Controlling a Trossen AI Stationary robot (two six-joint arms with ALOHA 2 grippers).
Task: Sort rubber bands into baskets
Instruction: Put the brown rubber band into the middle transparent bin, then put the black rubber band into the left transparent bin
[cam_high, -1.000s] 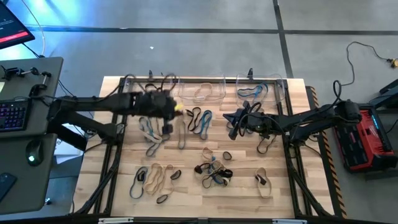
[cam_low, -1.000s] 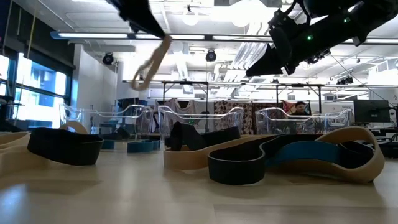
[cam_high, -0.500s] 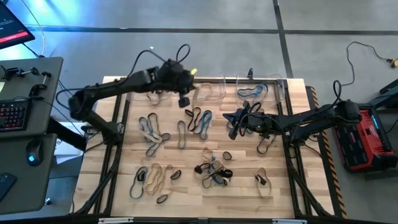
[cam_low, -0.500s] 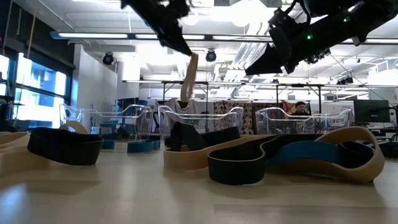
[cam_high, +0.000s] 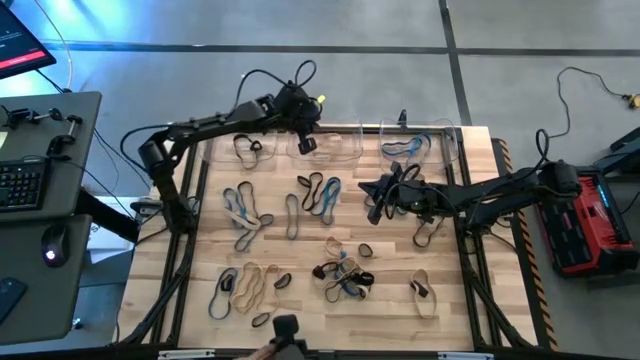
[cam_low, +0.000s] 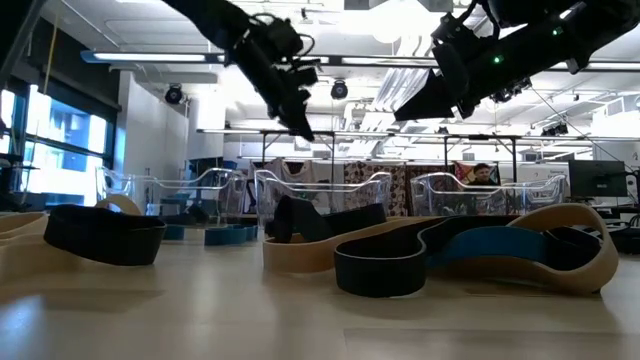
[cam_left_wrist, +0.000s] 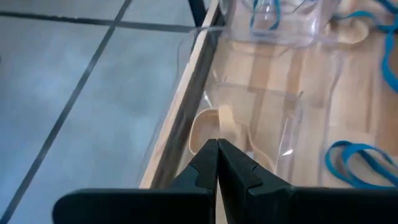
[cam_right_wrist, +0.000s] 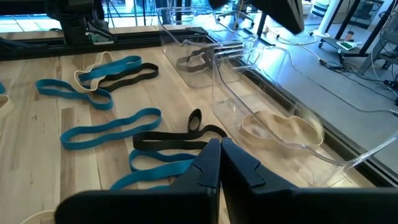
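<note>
hovering over the middle clear plastic basket (cam_high: 328, 147) | left gripper (cam_high: 306, 141) clenched empty, tan rubber band (cam_left_wrist: 219, 127) it carried now inside | right gripper (cam_high: 374, 205) clenched, idle mid-table | many bands unsorted

Off to the left of the wooden counter (cam_high: 300, 310) sits a grey desk (cam_high: 60, 260), a dark keyboard (cam_high: 20, 183) on it and a mouse (cam_high: 50, 246) glowing nearby. A monitor corner (cam_high: 18, 42) shows red at the top left. On the grey floor (cam_high: 300, 25) right of the counter lies a red case (cam_high: 588, 222), a thin cable (cam_high: 575, 85) looping above it. Low down, ceiling lights (cam_low: 160, 57) blaze, and a person (cam_low: 484, 173) stands behind.
</note>
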